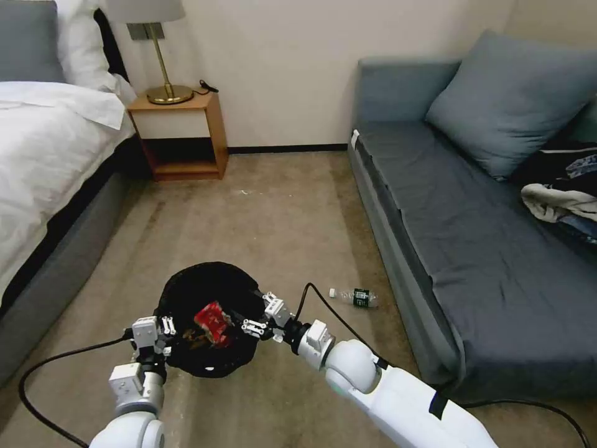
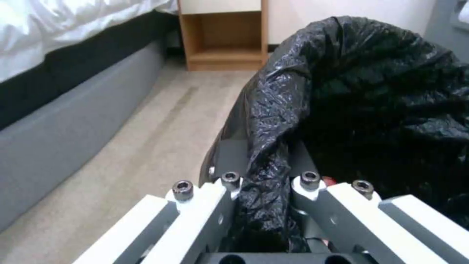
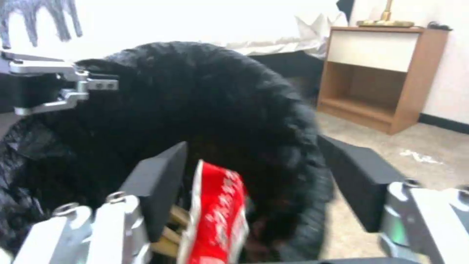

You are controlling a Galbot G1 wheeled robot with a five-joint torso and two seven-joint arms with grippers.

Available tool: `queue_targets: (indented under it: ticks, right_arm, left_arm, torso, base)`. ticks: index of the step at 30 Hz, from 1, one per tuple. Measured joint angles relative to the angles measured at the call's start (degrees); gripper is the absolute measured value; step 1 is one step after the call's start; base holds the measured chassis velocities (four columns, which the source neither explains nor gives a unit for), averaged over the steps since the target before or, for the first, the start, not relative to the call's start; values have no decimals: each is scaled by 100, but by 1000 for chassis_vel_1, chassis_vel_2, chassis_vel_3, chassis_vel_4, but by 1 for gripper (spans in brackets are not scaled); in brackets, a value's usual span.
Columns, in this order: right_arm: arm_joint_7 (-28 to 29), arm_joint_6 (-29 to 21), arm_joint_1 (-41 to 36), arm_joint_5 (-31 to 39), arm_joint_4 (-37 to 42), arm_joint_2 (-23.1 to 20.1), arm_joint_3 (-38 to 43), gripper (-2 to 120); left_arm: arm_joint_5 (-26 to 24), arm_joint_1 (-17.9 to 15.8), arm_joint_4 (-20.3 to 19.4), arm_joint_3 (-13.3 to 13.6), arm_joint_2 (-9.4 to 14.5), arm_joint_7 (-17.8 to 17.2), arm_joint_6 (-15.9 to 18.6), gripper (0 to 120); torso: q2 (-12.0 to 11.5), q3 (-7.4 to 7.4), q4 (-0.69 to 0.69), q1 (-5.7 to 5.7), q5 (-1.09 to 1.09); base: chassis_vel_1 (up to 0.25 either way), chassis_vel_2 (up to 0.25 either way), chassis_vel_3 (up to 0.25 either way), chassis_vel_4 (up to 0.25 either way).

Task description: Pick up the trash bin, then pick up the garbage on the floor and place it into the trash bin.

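The trash bin (image 1: 208, 298), lined with a black bag, hangs above the carpet with my left gripper (image 1: 155, 328) shut on its near-left rim. In the left wrist view, both fingers (image 2: 229, 161) pinch the crinkled bag edge (image 2: 269, 146). My right gripper (image 1: 256, 323) hovers over the bin's right rim, open. A red snack packet (image 1: 214, 320) lies inside the bin on tan paper (image 1: 194, 337). In the right wrist view the packet (image 3: 217, 216) stands loose between the spread fingers (image 3: 161, 172), inside the bin (image 3: 220, 95). A small clear bottle (image 1: 356, 297) lies on the floor by the sofa base.
A bed (image 1: 50, 162) runs along the left and a grey sofa (image 1: 472, 236) along the right, with a cushion and a clothes heap (image 1: 566, 193) on it. A wooden nightstand (image 1: 180, 134) with a lamp stands at the back wall. A white scrap (image 1: 245, 191) lies on the carpet.
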Motion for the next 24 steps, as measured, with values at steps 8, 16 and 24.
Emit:
queue_targets:
  ticks: [8, 16, 24]
  right_arm:
    - [476, 262, -477, -28, 341, -864, 219, 98]
    - [979, 548, -1391, -540, 448, -1397, 673, 100]
    - [1142, 726, -1891, -796, 397, -1391, 1032, 100]
  left_arm:
    - [-118, -130, 387, -131, 184, -32, -222, 7]
    - [-140, -312, 816, -307, 420, -64, -341, 7]
    - [-56, -257, 914, -342, 410, -108, -390, 7]
  torso:
    - [0, 0, -2, 0, 0]
    - [0, 0, -2, 0, 1]
    - [0, 0, 0, 0, 0]
  base:
    - [0, 0, 0, 0]
    - [0, 0, 0, 0]
    - [0, 0, 0, 0]
